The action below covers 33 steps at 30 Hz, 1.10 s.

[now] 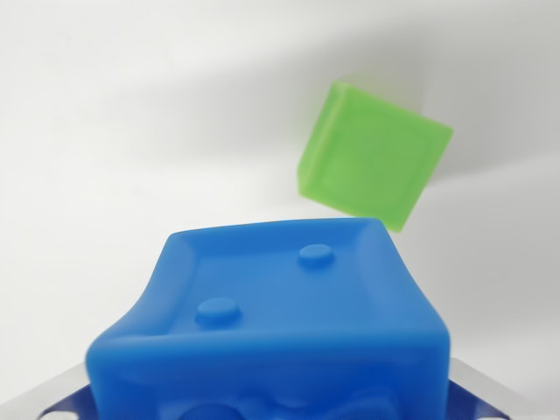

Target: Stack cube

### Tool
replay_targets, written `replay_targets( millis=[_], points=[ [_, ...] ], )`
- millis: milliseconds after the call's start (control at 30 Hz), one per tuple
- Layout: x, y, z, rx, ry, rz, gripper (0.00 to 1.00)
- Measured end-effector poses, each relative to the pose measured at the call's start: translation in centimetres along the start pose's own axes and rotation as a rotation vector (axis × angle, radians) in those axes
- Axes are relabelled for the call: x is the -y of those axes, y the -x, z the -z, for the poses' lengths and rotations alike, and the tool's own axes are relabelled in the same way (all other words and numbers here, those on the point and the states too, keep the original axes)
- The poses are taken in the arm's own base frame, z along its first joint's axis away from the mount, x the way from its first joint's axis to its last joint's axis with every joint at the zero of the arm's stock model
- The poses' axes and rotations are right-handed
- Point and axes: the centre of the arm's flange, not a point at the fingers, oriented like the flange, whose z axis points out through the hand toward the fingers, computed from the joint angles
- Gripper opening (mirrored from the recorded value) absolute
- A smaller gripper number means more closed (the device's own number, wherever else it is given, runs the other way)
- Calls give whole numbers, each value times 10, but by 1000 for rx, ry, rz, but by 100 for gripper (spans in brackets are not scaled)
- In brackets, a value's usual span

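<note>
A plain white surface (pixel 105 131) fills the background. The gripper (pixel 271 407) has its metal fingers (pixel 52 398) clamped on the blue cube (pixel 280 315), which sits squeezed between them at the frame's bottom. Just beyond it a green cube (pixel 374 157) lies on the surface.

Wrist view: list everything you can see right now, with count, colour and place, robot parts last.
blue cube: one, blue, two round studs on its top face, low centre, closest to the camera.
green cube: one, translucent green, upper right, beyond the blue cube, resting on the surface.
surface: one, plain white, fills the background.
end effector: one, silvery metal parts at both bottom corners flanking the blue cube; fingertips hidden, so the grip cannot be confirmed.
</note>
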Motion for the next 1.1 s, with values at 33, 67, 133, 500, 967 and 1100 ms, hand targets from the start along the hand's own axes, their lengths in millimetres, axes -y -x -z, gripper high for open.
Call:
replay_targets(
  millis=[33, 67, 133, 500, 967, 1100],
  points=[
    [0, -1, 0, 0, 0, -8, 0],
    [0, -2, 0, 0, 0, -11, 0],
    [-1, -4, 1, 0, 1, -25, 0],
    [-3, -14, 6, 0, 1, -99, 0],
    [-5, -29, 11, -1, 2, -196, 0],
    [-5, -32, 12, -1, 1, -220, 0]
  ],
)
